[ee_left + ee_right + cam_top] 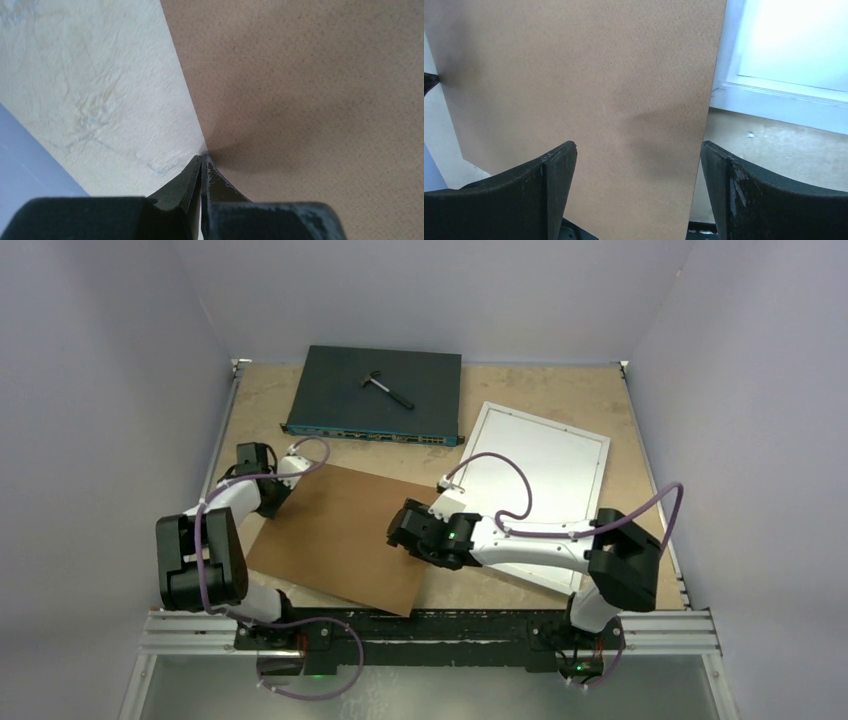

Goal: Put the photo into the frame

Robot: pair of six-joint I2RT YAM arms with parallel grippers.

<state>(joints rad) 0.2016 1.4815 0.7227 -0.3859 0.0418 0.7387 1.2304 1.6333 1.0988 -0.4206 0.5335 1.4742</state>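
Note:
The photo shows in every view. The frame [548, 421], white-bordered, lies flat at the right of the table; its border [774, 95] also appears in the right wrist view. The photo, a plain brown board [335, 535], lies in the middle, its right edge over the frame's left side. My left gripper [272, 506] is shut, its tips [202, 159] meeting right at the board's [310, 90] left edge. My right gripper [400, 530] hangs open over the board's [589, 90] right edge, one finger above the board and the other past its edge, midpoint [638, 150].
A dark flat network switch box [375, 395] lies at the back with a small black tool [388, 388] on top. Pale walls close in the table [600, 390] on the left, back and right. A metal rail [430, 632] carries both arm bases at the near edge.

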